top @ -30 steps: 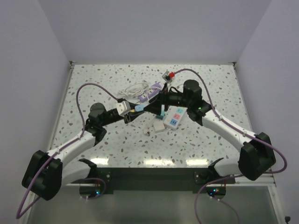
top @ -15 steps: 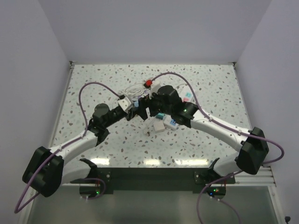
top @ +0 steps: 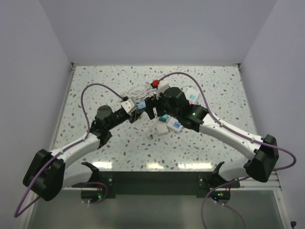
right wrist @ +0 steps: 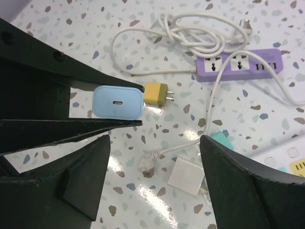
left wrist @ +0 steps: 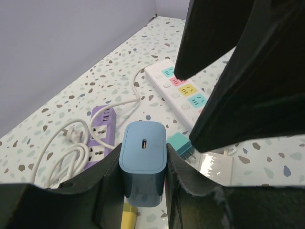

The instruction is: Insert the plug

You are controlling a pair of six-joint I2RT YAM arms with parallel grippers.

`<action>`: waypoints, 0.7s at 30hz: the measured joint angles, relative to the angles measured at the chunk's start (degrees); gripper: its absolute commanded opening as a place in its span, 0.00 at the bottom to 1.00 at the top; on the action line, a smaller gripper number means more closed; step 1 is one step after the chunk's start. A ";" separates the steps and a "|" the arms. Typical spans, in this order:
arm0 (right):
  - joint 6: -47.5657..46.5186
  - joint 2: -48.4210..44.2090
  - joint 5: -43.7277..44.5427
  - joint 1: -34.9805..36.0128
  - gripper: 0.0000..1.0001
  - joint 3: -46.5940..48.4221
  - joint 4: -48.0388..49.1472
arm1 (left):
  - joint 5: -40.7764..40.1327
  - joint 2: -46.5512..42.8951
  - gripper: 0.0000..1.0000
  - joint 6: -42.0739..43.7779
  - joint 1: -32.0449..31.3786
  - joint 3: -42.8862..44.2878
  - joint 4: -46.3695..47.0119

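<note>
My left gripper (left wrist: 143,167) is shut on a blue charger plug (left wrist: 143,157) and holds it above the table; the plug's port faces the camera. In the top view the left gripper (top: 135,108) is left of centre. My right gripper (right wrist: 155,181) is open and empty, hovering just right of the blue plug (right wrist: 117,102). Its fingers (left wrist: 248,90) loom over the white power strip (left wrist: 183,88), which has coloured sockets. The white strip (top: 177,125) is partly hidden under the right arm.
A purple power strip (right wrist: 243,64) and a coiled white cable (right wrist: 190,33) lie behind. A yellow plug (right wrist: 156,94), a teal plug (left wrist: 181,143), a white square adapter (right wrist: 186,177) and a white cable plug (right wrist: 148,164) lie on the speckled table below the grippers.
My right arm has turned, keeping its open gripper close beside the left gripper. The left gripper has shifted slightly back with the blue plug still held.
</note>
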 measured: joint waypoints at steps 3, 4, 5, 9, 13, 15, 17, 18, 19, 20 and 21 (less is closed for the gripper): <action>-0.39 -2.62 0.79 -0.11 0.79 0.02 0.35 | 0.52 0.00 0.00 0.04 -0.04 0.11 0.00; -0.46 -3.04 0.72 -0.11 0.79 0.15 0.46 | 0.68 0.00 0.00 0.07 -0.09 0.13 0.00; -0.50 -3.06 0.46 -0.11 0.79 0.42 0.61 | 0.81 0.00 0.00 0.13 -0.15 0.13 0.00; -0.57 -1.22 -1.38 -0.11 0.78 1.70 1.31 | 1.20 0.00 0.00 0.39 -0.57 0.15 -0.02; -0.46 2.51 -3.26 -0.11 0.78 3.06 2.45 | 1.27 0.00 0.00 0.52 -0.87 0.15 -0.63; -0.42 3.96 -3.54 -0.26 0.78 3.58 2.82 | 1.25 0.00 0.00 0.61 -0.90 0.15 -1.55; -0.37 5.03 -4.04 -0.35 0.78 4.02 3.15 | 1.22 0.07 0.00 0.87 -1.07 0.15 -2.14; -0.37 5.42 -4.20 -0.35 0.78 4.17 3.21 | 1.14 0.11 0.00 1.01 -1.18 0.13 -2.45; -0.37 5.73 -4.35 -0.37 0.78 4.33 3.19 | 0.98 0.11 0.00 1.09 -1.31 0.13 -2.69; -0.37 5.99 -4.48 -0.39 0.78 4.46 3.19 | 0.79 0.15 0.00 1.36 -1.42 0.15 -2.86; -0.37 6.29 -4.59 -0.44 0.78 4.66 3.19 | 0.59 0.20 0.00 1.42 -1.51 0.15 -2.97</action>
